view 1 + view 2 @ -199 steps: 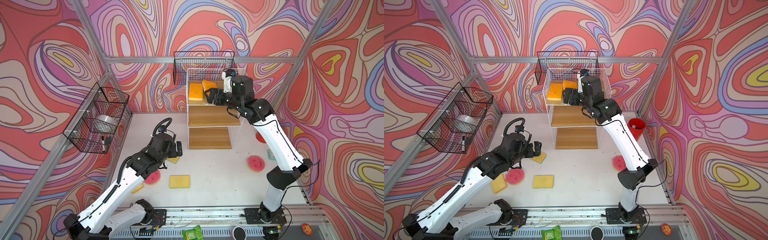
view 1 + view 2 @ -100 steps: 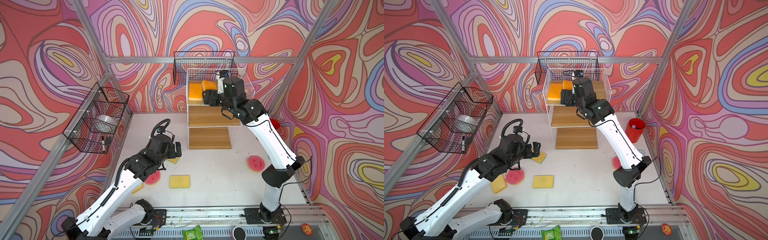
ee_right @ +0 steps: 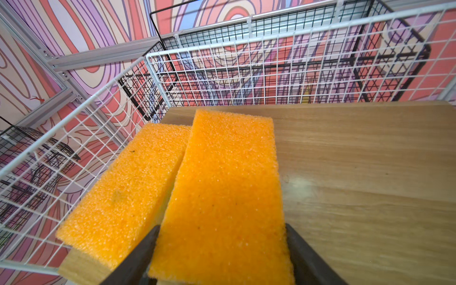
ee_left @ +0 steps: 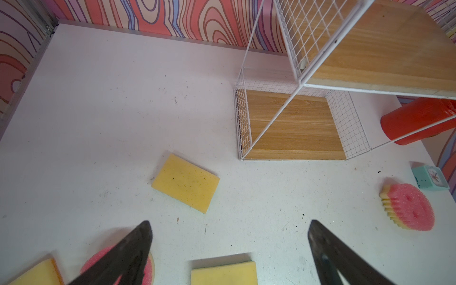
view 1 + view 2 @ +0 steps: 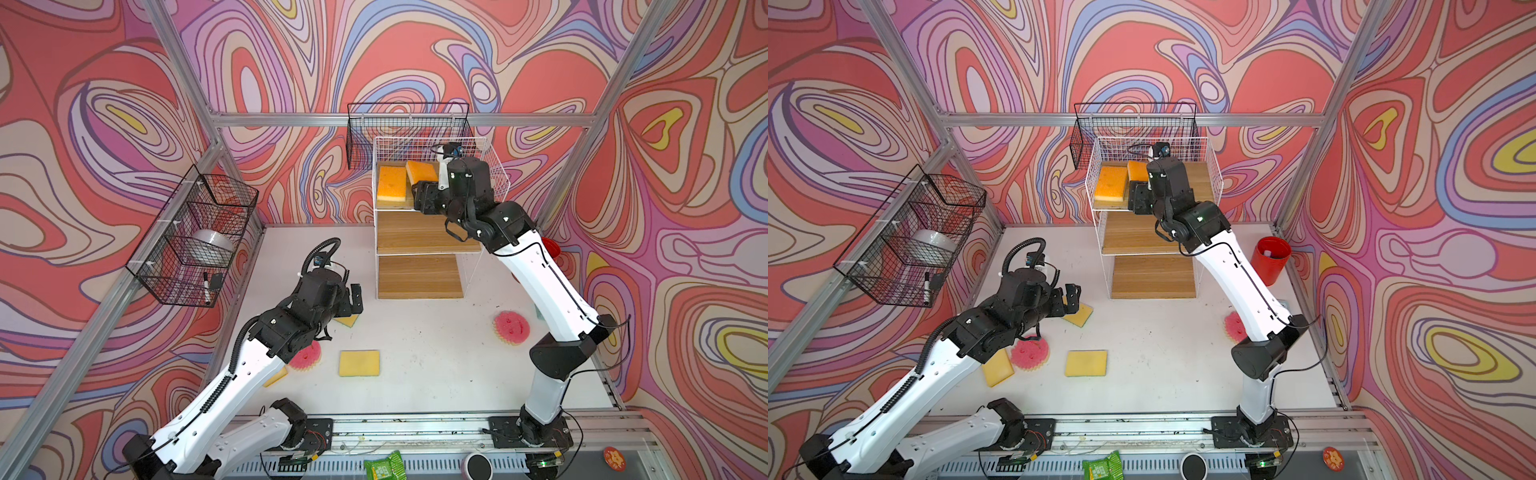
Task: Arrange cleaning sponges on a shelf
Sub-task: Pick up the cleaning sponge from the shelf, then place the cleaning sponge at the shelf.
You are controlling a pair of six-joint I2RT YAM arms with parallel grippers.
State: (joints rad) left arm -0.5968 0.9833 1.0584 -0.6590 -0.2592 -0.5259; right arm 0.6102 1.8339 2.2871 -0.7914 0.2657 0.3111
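The white wire shelf (image 5: 411,235) stands at the back. Two orange-topped sponges lie on its top board, one flat (image 3: 123,187) and one (image 3: 227,187) overlapping its edge. My right gripper (image 3: 222,226) is shut on the overlapping one, a finger against each long side. My left gripper (image 4: 229,221) hangs open and empty above the table. Below it lie a yellow-faced sponge (image 4: 186,182), another (image 4: 223,272), a pink round one (image 5: 1030,353) and a yellow one (image 5: 997,368) beside the arm. A second pink round sponge (image 5: 511,327) lies to the right.
A red cup (image 5: 1271,259) stands right of the shelf, and a mint clock (image 4: 430,177) sits near the right pink sponge. Black wire baskets hang on the left wall (image 5: 195,237) and behind the shelf (image 5: 407,124). The shelf's middle and bottom boards carry nothing.
My right gripper stayed at the second orange sponge, and its jaws narrowed against it. The left arm barely moved.
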